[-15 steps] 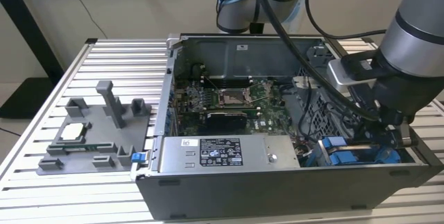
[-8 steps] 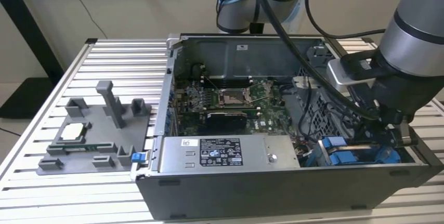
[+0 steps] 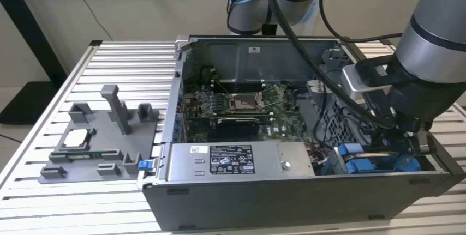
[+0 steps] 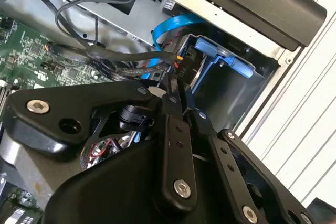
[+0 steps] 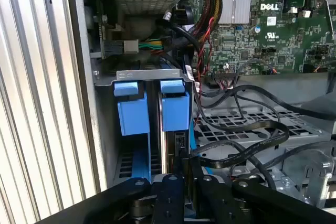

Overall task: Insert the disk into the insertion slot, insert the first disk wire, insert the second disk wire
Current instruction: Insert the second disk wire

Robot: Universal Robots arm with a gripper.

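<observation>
The black multi-link gripper (image 4: 181, 103) is down inside the open grey metal computer case (image 3: 240, 202), at the corner bay next to the grey labelled power-supply box (image 3: 240, 160). Fingers are drawn narrow, nearly together, and look pinched on a small dark connector at the end of a black flat wire (image 5: 236, 153); what exactly sits between the tips is hard to tell. The disk, a flat silver-grey drive in a bright blue plastic carrier frame (image 5: 176, 109), stands on edge already seated in the insertion slot (image 5: 149, 74), a grey metal cage bay with blue fittings, just beside the power-supply box and under the cage's metal lip. So the disk step appears done and the work in hand looks like a wire going onto the disk's rear edge. To do it well: keep the connector square to the disk edge, push straight along the slot axis, no twisting, light force till it seats. Loose black cables (image 5: 247, 129) loop over the perforated grey metal tray (image 5: 247, 124) right beside the disk; they could snag the fingers or get trapped under the plug. The green motherboard (image 5: 262, 30) lies beyond the cage, apart from the gripper. A pale blue ribbon cable (image 4: 173, 24) arcs close above the blue frame in the second wrist view; keep clear of it.
</observation>
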